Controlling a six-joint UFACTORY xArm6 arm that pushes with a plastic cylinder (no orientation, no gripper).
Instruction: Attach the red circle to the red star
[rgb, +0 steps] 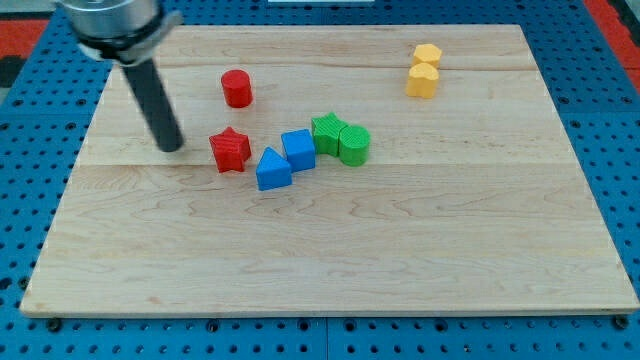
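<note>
the red circle (237, 88) sits above the red star (230, 150), apart from it, near the board's (400, 260) top left. my tip (172, 147), a bare rod with no jaws, stands left of the star; pushing from there risks shoving the star into the blue triangle (272, 170). counted: two red, two blue, two green, two yellow.

Red blocks: two; one red plastic circle (237, 88), one red plastic star (230, 150)
Blue blocks: two; one blue plastic triangle (272, 170), one blue plastic cube (298, 149)
Green blocks: two; one green plastic star (326, 133), one green plastic cylinder (354, 145)
Yellow blocks: two; one yellow plastic hexagon (427, 55), one yellow plastic heart (422, 80)
Blocks altogether: eight
Boards: one pale wooden board (400, 240)
Rods: one dark rod, with my tip (171, 148)
</note>
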